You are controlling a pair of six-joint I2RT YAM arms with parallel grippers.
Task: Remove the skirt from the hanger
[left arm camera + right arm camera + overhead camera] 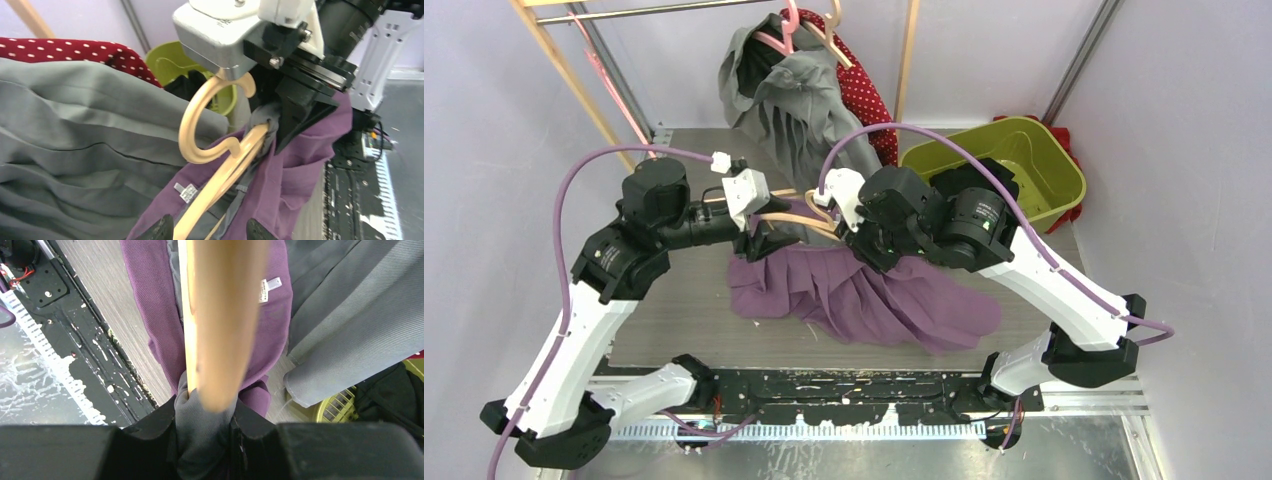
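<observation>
The purple skirt (864,295) lies spread on the table, its waist still lifted on a pale wooden hanger (796,215) held between the two arms. My right gripper (206,432) is shut on one end of the hanger (225,315), with the skirt's grey lining bunched between its fingers. My left gripper (210,230) stands open, its two black fingertips either side of the hanger's arm (220,175) without pinching it. In the left wrist view the hanger's hook curls up toward the right gripper, and the purple waistband (300,170) hangs below it. A white label (267,290) shows inside the waist.
A grey garment (794,100) on a pink hanger and a red polka-dot garment (864,95) hang from the rack at the back. A green basket (1064,180) holding dark cloth stands at the back right. Wooden rack posts (564,70) rise at the back left.
</observation>
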